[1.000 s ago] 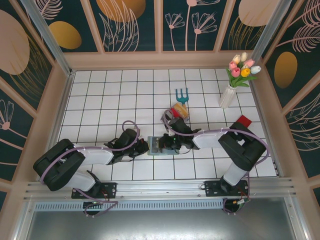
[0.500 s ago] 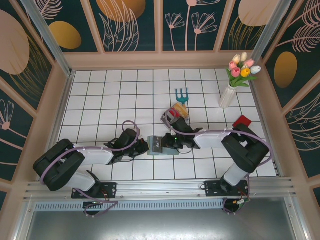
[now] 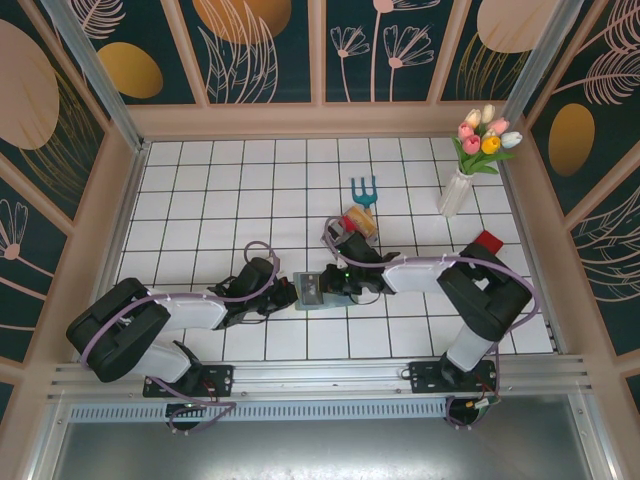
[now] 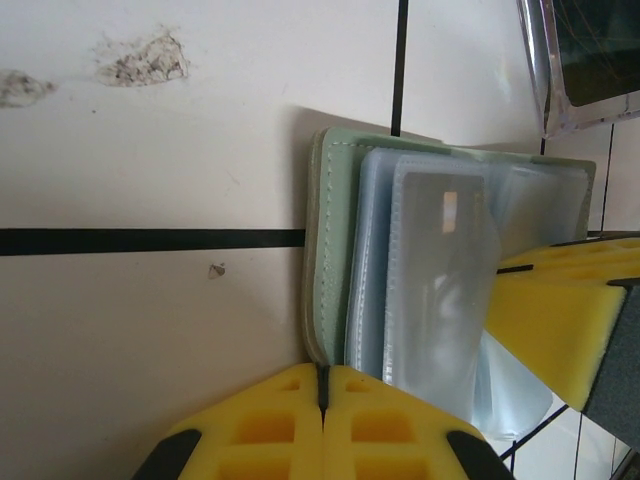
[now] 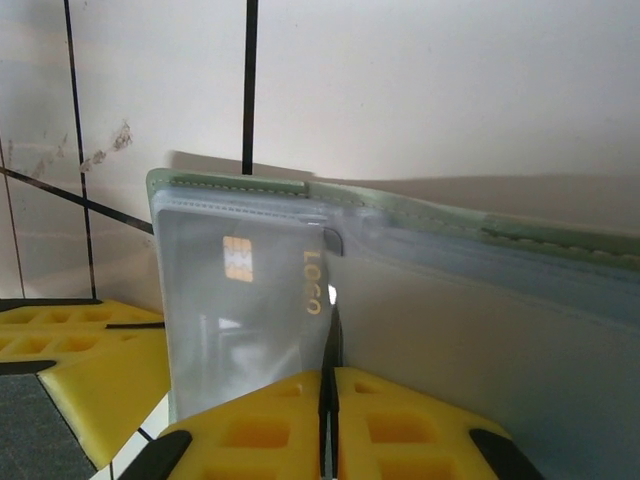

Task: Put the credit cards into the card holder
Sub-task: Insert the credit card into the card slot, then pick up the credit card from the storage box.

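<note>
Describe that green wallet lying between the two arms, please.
The wallet is soft-looking, matte sage green with a stitched border, lying open and flat on the white tiles. Inside are clear plastic sleeves; one holds a dark grey card with a gold chip. The left gripper is shut on its green edge; the right gripper, slightly open, meets the sleeve by that card.

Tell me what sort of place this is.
Probably a staged garden-themed test booth: white gridded table, botanical wall panels around it, and props such as a vase of tulips and a blue garden fork.
</note>
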